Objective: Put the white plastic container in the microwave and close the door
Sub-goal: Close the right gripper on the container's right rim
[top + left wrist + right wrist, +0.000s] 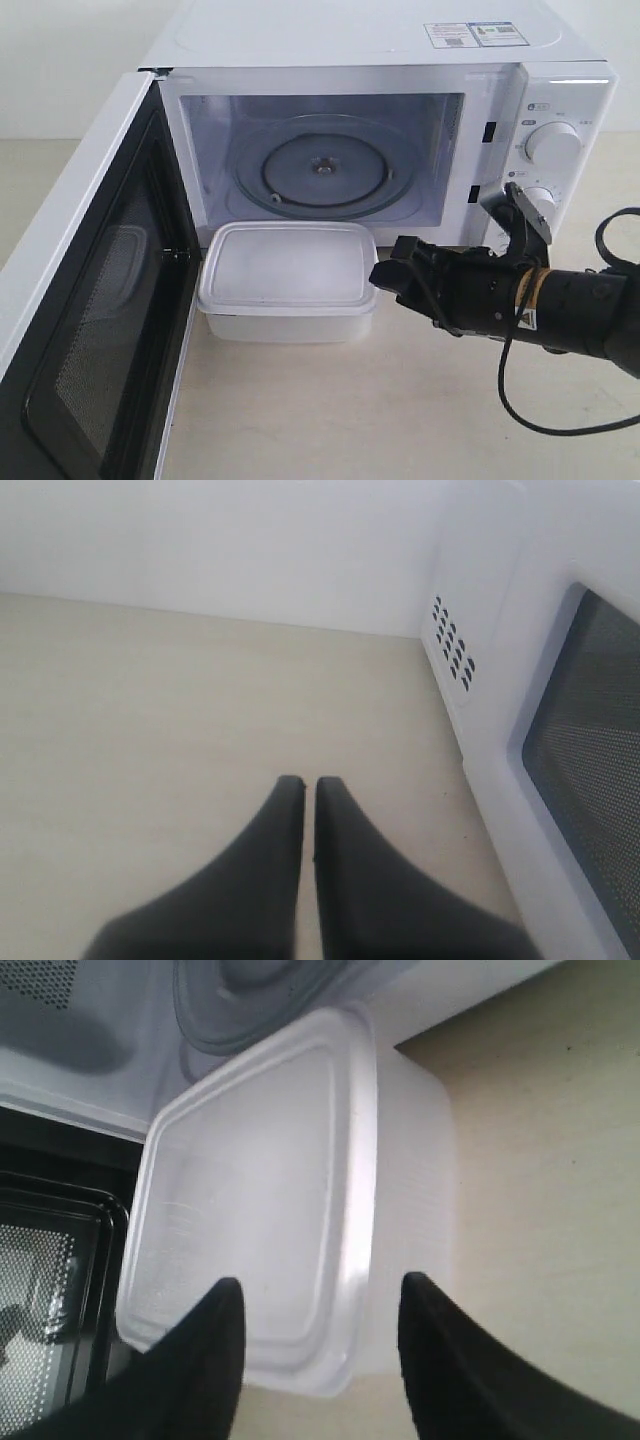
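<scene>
The white plastic container (285,280) sits lid-on on the table just in front of the open microwave (380,40), outside the cavity. The door (70,250) is swung wide to the left, its black inner face showing. My right gripper (383,275) is at the container's right end, open. In the right wrist view this gripper (320,1295) straddles the near rim of the container (260,1190), one finger over the lid and the other beside the side wall. My left gripper (303,780) is shut over bare table beside the outer face of the door (590,770).
The glass turntable (322,170) lies bare inside the cavity. Two round dials (553,143) are on the right panel, just behind my right arm. Vent holes (452,645) mark the microwave's side near my left gripper. A black cable (530,420) loops under the right arm.
</scene>
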Tool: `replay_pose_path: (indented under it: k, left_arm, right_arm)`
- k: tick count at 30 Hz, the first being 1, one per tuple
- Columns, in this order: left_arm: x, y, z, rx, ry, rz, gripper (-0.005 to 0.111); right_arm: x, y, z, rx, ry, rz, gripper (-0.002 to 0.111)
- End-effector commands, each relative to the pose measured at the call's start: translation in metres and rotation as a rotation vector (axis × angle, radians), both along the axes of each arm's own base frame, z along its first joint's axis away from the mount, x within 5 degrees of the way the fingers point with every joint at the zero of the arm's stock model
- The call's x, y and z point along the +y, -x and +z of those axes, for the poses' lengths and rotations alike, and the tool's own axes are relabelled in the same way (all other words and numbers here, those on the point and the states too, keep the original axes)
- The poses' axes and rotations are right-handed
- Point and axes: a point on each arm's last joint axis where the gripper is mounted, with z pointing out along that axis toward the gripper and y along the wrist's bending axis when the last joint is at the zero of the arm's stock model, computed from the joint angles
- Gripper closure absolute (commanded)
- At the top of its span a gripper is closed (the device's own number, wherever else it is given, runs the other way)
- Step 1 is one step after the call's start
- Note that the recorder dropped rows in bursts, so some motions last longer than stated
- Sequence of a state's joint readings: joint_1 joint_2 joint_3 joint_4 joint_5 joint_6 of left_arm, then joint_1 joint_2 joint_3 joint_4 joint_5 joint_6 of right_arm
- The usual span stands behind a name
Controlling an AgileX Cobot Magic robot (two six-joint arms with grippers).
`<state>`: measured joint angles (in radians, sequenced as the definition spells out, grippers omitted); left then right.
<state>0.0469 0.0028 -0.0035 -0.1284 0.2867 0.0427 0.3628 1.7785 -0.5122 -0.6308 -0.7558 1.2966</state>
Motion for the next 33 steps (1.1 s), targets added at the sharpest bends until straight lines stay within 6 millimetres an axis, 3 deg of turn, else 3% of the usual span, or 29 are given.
replay_pose_path:
  k: [1, 9, 22, 30, 33]
  left_arm:
    - [0.0, 0.0, -0.001, 0.002, -0.01, 0.002, 0.102]
    - [0.0, 0.0, -0.001, 0.002, -0.01, 0.002, 0.102]
    - [0.0, 0.0, -0.001, 0.002, -0.01, 0.002, 0.102]
    - [0.0, 0.0, -0.001, 0.002, -0.01, 0.002, 0.102]
    - [0.0, 0.0, -0.001, 0.002, -0.01, 0.002, 0.102]
  right_arm:
    - [0.0, -0.016, 0.008, -0.009, 0.061, -0.027, 0.054]
    - [0.003, -0.029, 0.016, -0.006, 0.074, -0.038, 0.057]
    - [0.011, -0.029, -0.013, 0.054, 0.033, 0.025, 0.057]
    - [0.016, -0.032, -0.014, 0.033, 0.006, 0.067, 0.058]
    - [0.019, -0.035, -0.01, 0.041, -0.005, 0.088, 0.067]
